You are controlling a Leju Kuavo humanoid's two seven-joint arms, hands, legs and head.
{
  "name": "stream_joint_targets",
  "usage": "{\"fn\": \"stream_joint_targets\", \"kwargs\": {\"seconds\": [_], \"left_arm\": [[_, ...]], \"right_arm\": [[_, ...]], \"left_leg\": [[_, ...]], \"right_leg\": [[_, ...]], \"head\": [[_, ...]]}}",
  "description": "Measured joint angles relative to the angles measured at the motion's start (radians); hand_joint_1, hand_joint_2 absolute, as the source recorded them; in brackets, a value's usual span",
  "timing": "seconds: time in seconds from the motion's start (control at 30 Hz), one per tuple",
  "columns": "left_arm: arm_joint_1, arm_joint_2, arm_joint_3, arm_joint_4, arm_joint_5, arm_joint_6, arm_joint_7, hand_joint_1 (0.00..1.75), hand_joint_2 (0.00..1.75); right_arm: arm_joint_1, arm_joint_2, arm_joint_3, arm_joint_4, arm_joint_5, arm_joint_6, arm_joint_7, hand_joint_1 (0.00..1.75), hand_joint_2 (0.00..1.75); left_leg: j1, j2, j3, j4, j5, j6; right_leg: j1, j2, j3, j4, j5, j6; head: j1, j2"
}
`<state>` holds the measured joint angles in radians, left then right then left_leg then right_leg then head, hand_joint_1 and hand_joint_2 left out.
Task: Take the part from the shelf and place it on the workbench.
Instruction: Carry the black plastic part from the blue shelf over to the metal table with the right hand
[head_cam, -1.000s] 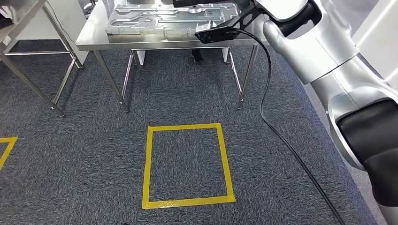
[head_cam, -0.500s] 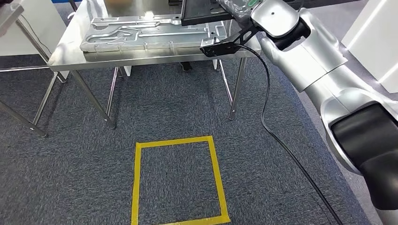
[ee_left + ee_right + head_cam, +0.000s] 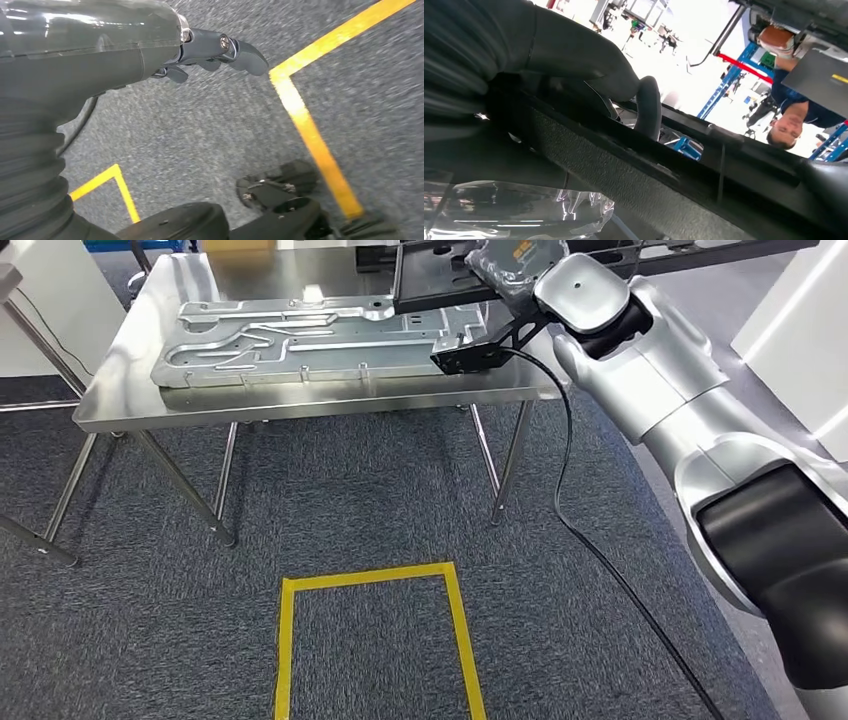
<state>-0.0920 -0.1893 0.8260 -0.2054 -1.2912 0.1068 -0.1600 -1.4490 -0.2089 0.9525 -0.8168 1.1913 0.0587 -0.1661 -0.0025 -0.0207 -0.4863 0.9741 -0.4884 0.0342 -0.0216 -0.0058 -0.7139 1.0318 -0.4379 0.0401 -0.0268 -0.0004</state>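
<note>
My right hand (image 3: 589, 75) gripped the black part (image 3: 440, 280) above the counter (image 3: 300, 400); my left hand (image 3: 210, 50) hung loosely curled, holding nothing.

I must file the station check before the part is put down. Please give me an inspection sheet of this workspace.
Surface: steel workbench, bare metal along its front edge.
Job's things: black part held above the workbench's right end, not yet set down.
Clutter: large silver stamped plate lying flat on the workbench.
Hands: right hand holds the black part; left hand hangs over the carpet, holding nothing, fingers partly curled.
Cables: black cable hangs from the right wrist toward the floor.
Surroundings: grey carpet with yellow tape square; a person beyond the part.
</note>
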Motion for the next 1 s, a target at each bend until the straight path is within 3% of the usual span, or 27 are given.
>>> {"fn": "stream_joint_targets", "kwargs": {"seconds": [0.03,0.07,0.13,0.2,0.3,0.33,0.37,0.4,0.47,0.53,0.67,0.93,1.0], "left_arm": [[0.0,-0.001,0.0,0.0,0.0,0.0,0.001,0.0,1.75],[0.0,-0.001,0.0,0.0,0.0,0.0,0.001,0.0,1.75],[0.0,-0.001,0.001,0.0,0.0,0.0,0.002,0.0,1.75],[-0.002,0.0,0.001,0.0,0.0,0.0,0.002,0.0,1.75],[-0.003,0.0,0.001,0.0,0.0,-0.001,0.002,0.0,1.75],[-0.003,0.0,0.001,0.0,0.0,-0.001,0.002,0.0,1.75],[-0.002,0.0,0.001,0.0,0.0,-0.002,0.002,0.0,1.75],[-0.002,0.0,0.002,0.0,0.001,-0.002,0.002,0.0,1.75],[-0.002,0.001,0.003,0.0,0.003,-0.002,0.002,0.0,1.75],[-0.002,0.003,0.006,0.0,0.007,-0.003,0.001,0.0,1.75],[0.0,0.005,0.01,0.0,0.014,-0.005,-0.001,0.0,1.75],[0.001,0.005,0.023,0.0,0.02,-0.011,-0.002,0.0,1.75],[0.001,0.006,0.024,0.0,0.018,-0.017,-0.004,0.0,1.75]], "right_arm": [[0.001,-0.002,0.001,0.003,0.0,0.001,-0.001,1.75,1.75],[0.001,-0.002,0.002,0.005,-0.001,0.001,-0.001,1.75,1.75],[-0.003,-0.001,0.002,0.006,-0.002,0.002,-0.001,1.75,1.75],[-0.01,0.0,0.002,0.007,-0.002,0.002,-0.001,1.75,1.75],[-0.01,0.0,0.002,0.011,-0.002,0.003,-0.002,1.75,1.75],[-0.007,0.0,0.002,0.012,-0.003,0.003,-0.002,1.75,1.75],[-0.004,0.0,0.002,0.014,-0.003,0.003,-0.002,1.75,1.75],[-0.002,0.0,0.002,0.016,-0.003,0.003,-0.002,1.75,1.75],[0.0,0.001,0.002,0.019,-0.003,0.003,-0.002,1.75,1.75],[0.0,0.003,0.003,0.022,-0.004,0.003,-0.002,1.75,1.75],[0.0,0.007,0.003,0.035,-0.004,0.002,-0.002,1.75,1.75],[-0.001,0.025,0.003,0.063,-0.005,-0.009,0.001,1.75,1.75],[-0.001,0.031,0.003,0.071,-0.004,-0.013,0.002,1.75,1.75]], "left_leg": [[-0.001,-0.002,0.009,0.002,-0.017,-0.007],[-0.002,-0.004,0.016,0.012,-0.026,-0.014],[-0.002,-0.002,0.024,0.026,-0.033,-0.026],[0.001,0.004,0.003,0.084,-0.05,-0.036],[0.007,0.009,-0.1,0.251,-0.135,-0.049],[0.008,0.01,-0.128,0.283,-0.151,-0.052],[0.008,0.011,-0.142,0.281,-0.143,-0.052],[0.008,0.012,-0.137,0.244,-0.113,-0.049],[0.006,0.014,-0.098,0.113,-0.027,-0.038],[-0.001,0.015,-0.076,0.032,0.009,-0.025],[-0.003,0.012,-0.076,0.019,0.033,-0.02],[-0.005,0.009,-0.082,0.021,0.039,-0.009],[-0.01,0.01,-0.085,0.024,0.036,-0.001]], "right_leg": [[0.002,-0.001,0.002,-0.03,0.075,-0.007],[0.004,-0.001,0.005,-0.043,0.112,-0.015],[0.002,0.002,0.019,-0.041,0.118,-0.034],[0.0,0.004,0.033,-0.045,0.111,-0.049],[0.001,0.01,0.04,-0.045,0.099,-0.057],[0.002,0.012,0.041,-0.044,0.096,-0.057],[0.003,0.013,0.042,-0.042,0.092,-0.056],[0.003,0.014,0.043,-0.039,0.088,-0.055],[0.005,0.015,0.047,-0.035,0.084,-0.053],[0.006,0.016,0.049,-0.035,0.084,-0.045],[0.009,0.015,0.049,-0.035,0.078,-0.036],[0.007,0.014,0.05,-0.048,0.092,-0.021],[0.003,0.014,0.051,-0.054,0.094,-0.014]], "head": [[0.0,0.0],[0.0,0.0],[-0.001,0.0],[-0.001,0.0],[-0.001,0.0],[-0.001,0.0],[-0.001,0.0],[-0.001,0.0],[-0.001,0.0],[-0.001,0.0],[-0.001,0.0],[-0.001,0.0],[-0.001,0.0]]}}
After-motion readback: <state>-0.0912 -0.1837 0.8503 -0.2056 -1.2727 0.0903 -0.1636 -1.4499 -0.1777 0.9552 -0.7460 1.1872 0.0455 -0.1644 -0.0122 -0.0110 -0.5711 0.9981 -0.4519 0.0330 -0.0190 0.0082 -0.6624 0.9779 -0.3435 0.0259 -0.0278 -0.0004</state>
